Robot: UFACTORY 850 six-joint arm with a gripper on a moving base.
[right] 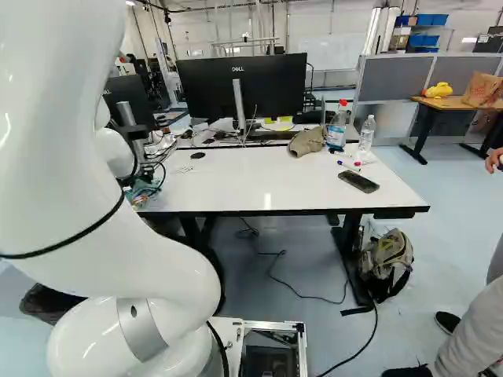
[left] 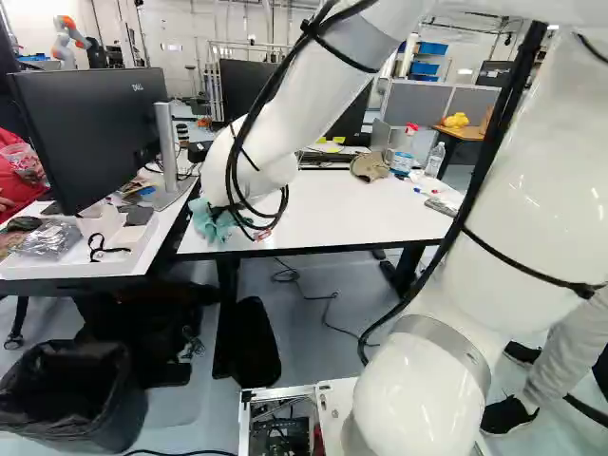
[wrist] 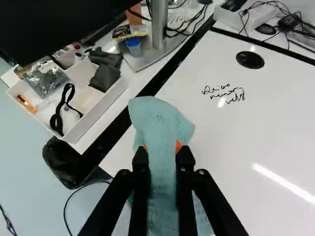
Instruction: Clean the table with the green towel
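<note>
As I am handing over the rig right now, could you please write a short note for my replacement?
Gripper: shut on the green towel.
Towel: at the near left corner of the table in the left base view; contact with the top unclear.
Done: towel in the grip.
Left: wiping; black handwriting marks the tabletop near the round black disc. Phone and pens also lie there.

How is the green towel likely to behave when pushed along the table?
Probably floppy: the towel bunches where the tool pinches it, with loose folds spreading out. It looks like light cloth, so its free edges may crumple or trail. The glossy tabletop suggests fairly easy sliding.
</note>
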